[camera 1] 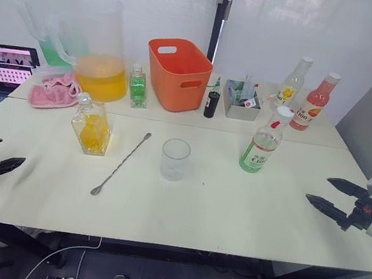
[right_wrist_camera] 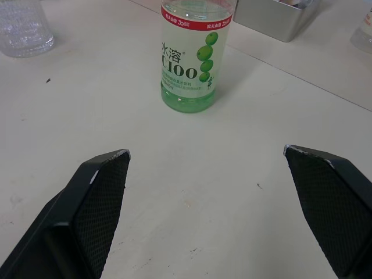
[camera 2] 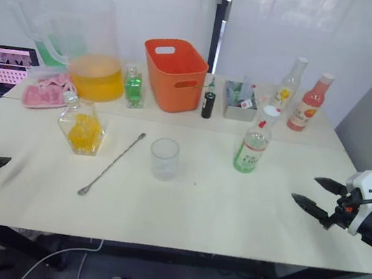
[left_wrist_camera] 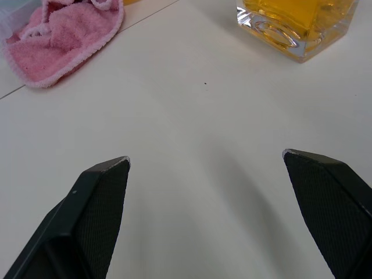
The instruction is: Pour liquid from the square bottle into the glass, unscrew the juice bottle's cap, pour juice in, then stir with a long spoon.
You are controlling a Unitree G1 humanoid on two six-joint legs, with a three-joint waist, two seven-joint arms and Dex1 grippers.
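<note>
Right gripper (camera 1: pixel 327 192), fingers spread wide and empty; juice bottle (camera 1: pixel 264 141) stands ahead, well apart, leftward.

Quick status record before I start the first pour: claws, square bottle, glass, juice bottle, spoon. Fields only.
left claw: open, empty, over the table's left edge
right claw: open, empty, over the table's right side
square bottle: upright, yellow liquid inside, left of the spoon
glass: upright, mid-table, looks empty
juice bottle: upright, white cap on, right of the glass
long spoon: flat on the table, between square bottle and glass
progress: nothing gripped
</note>
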